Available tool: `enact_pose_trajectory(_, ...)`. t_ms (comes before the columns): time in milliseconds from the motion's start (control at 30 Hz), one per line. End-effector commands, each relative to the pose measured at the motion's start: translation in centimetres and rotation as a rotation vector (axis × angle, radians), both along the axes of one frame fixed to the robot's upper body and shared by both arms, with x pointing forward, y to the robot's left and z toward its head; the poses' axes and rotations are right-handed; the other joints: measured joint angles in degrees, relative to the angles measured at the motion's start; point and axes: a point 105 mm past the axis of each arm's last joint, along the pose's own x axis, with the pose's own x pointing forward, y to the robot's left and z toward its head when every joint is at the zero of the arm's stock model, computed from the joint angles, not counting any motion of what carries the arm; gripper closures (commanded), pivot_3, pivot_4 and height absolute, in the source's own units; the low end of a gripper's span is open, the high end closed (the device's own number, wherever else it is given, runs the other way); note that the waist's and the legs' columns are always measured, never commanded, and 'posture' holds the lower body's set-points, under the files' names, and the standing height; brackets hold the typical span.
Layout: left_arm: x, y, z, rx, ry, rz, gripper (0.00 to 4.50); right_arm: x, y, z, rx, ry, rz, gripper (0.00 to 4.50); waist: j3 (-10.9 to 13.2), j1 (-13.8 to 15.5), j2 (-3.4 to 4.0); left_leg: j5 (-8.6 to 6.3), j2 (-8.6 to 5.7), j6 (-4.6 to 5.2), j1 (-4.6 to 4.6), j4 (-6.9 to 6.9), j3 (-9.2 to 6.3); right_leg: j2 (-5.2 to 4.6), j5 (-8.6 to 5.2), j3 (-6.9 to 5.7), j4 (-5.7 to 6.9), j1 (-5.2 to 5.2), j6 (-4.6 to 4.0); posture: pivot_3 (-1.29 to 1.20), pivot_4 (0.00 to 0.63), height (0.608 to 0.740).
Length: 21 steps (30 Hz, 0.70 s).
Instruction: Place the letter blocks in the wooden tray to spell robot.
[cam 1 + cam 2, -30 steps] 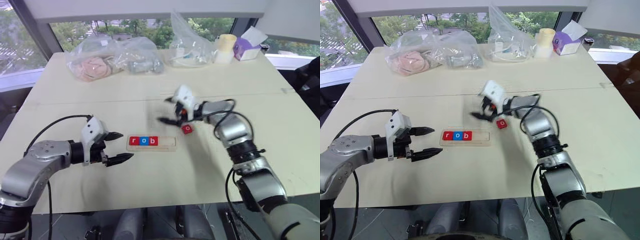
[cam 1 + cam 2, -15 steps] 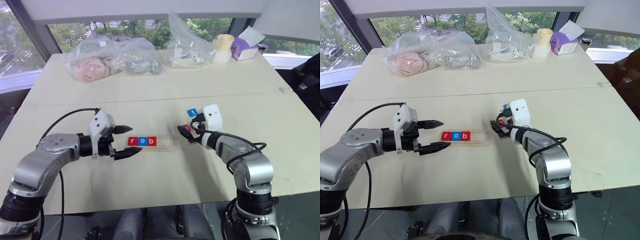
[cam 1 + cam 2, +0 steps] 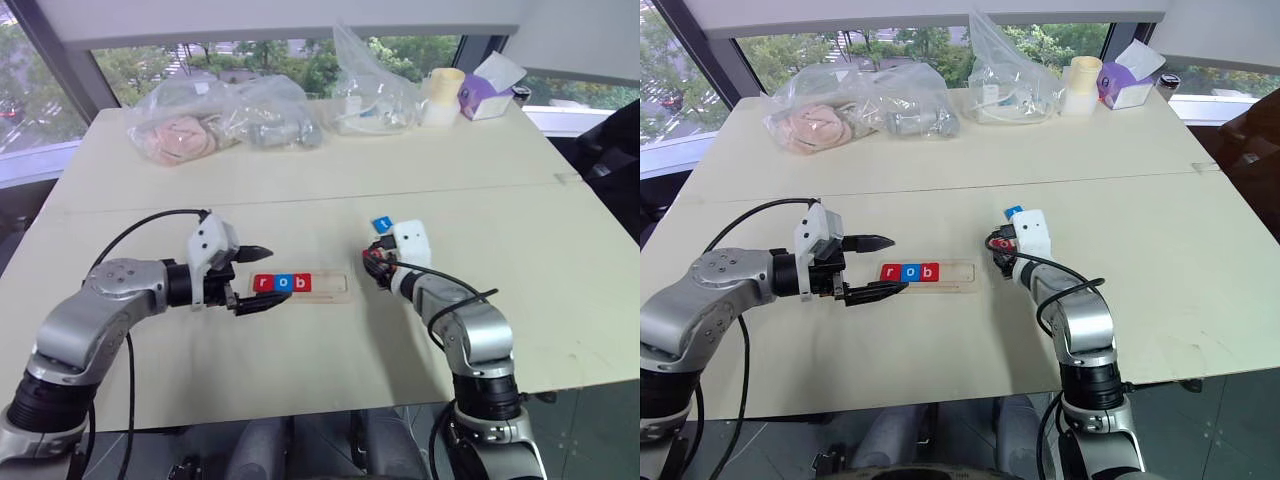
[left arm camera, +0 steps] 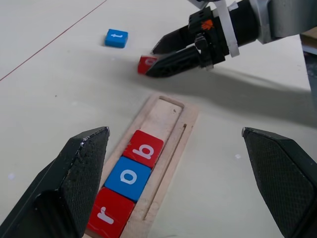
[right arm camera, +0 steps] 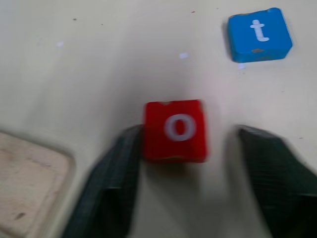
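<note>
Table [image 3: 560,250] w/ wooden tray [image 3: 332,287] centre, long axis running left-right, r-o-b filling its left end, right end empty. Since a sec ago the right gripper [image 5: 185,168] has dropped from above onto red o block [image 5: 175,130], jaws narrowing round it, one finger touching; pick of 4th letter underway. Left gripper [image 4: 181,183] wide, holding nothing, at tray's left end. Blue t block [image 5: 259,33] just beyond o

The wooden tray [image 3: 302,286] holds three tiles, r, o and b, at its left end; the right part of its recess [image 4: 166,113] lies bare. The left gripper [image 3: 256,279] hangs with jaws spread wide at the tray's left end, blocking approach there. Just beyond the tray's right end, the right gripper [image 4: 154,55] brackets the red o block [image 5: 175,130] on the table. The blue t block [image 5: 259,34] lies near, beyond it. Plastic bags [image 3: 224,118] crowd the table's [image 3: 300,190] far edge; the middle stretch is unobstructed.
</note>
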Motion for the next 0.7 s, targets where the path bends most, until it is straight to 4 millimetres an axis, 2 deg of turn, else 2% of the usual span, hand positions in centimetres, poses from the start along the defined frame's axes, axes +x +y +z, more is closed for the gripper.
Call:
enact_pose_trajectory(33, -0.2, -0.1, 0.9, -0.007, -0.036, -0.001, 0.00, 0.2, 0.8, 0.6, -0.008, -0.032, 0.033, 3.37, 0.0, 0.0, 0.00, 0.00, 0.00, 0.00, 0.00, 0.00, 0.00, 0.00, 0.00, 0.00, 0.00, 0.00, 0.00, 0.00, 0.150, 0.740)
enact_pose_trajectory(133, -0.2, 0.0, 0.8, -0.007, -0.032, 0.001, 0.00, 0.2, -0.2, 1.8, -0.039, -0.081, 0.004, 3.36, 0.0, 0.1, 0.00, 0.00, 0.00, 0.00, 0.00, 0.00, 0.00, 0.00, 0.00, 0.00, 0.00, 0.00, 0.00, 0.00, 0.150, 0.740)
enact_pose_trajectory(200, -0.1, 0.0, 0.7, -0.008, -0.029, -0.005, 0.00, -0.1, -2.1, 2.7, -0.107, -0.119, -0.054, 3.36, 0.0, 0.2, 0.01, 0.00, 0.00, 0.00, -0.01, 0.00, 0.00, -0.01, 0.00, 0.00, -0.01, 0.00, 0.00, 0.00, 0.150, 0.740)
enact_pose_trajectory(300, -0.2, -0.3, 0.5, -0.014, -0.020, -0.026, 0.00, -1.3, -4.0, 3.4, -0.108, -0.116, -0.128, 3.36, 0.0, 0.6, 0.01, 0.00, -0.03, 0.00, -0.06, 0.02, -0.03, -0.03, -0.03, 0.00, -0.02, 0.00, 0.02, 0.00, 0.150, 0.740)
enact_pose_trajectory(367, -0.1, -0.4, -0.1, 0.005, -0.015, -0.041, 0.00, -3.1, -4.4, 3.1, -0.029, -0.052, -0.183, 3.36, 0.0, 0.5, 0.00, 0.00, -0.02, 0.00, -0.08, 0.03, -0.04, -0.03, -0.03, 0.00, -0.03, 0.00, 0.02, 0.00, 0.150, 0.740)
enact_pose_trajectory(467, 0.2, -0.6, -0.5, 0.001, -0.011, -0.054, 0.00, -6.5, -4.1, 2.1, 0.101, 0.071, -0.266, 3.36, 0.0, 0.5, 0.01, 0.00, 0.03, 0.00, -0.06, -0.02, -0.10, 0.02, -0.04, -0.02, 0.00, -0.03, 0.02, 0.00, 0.150, 0.740)
enact_pose_trajectory(533, 0.4, -0.8, -0.6, -0.005, -0.009, -0.063, 0.00, -7.8, -3.6, 1.8, 0.125, 0.101, -0.270, 3.36, 0.0, 0.3, 0.03, -0.01, 0.06, 0.00, -0.06, -0.04, -0.18, 0.04, -0.04, -0.02, 0.03, -0.08, 0.01, 0.00, 0.150, 0.740)
enact_pose_trajectory(700, 0.6, -1.0, -1.4, -0.005, 0.012, -0.086, 0.00, -8.1, -3.0, 1.6, 0.146, 0.115, -0.265, 3.36, 0.0, 0.3, 0.04, -0.01, 0.05, -0.01, -0.07, -0.07, -0.28, -0.01, -0.09, -0.05, -0.15, -0.04, -0.01, 0.00, 0.150, 0.740)
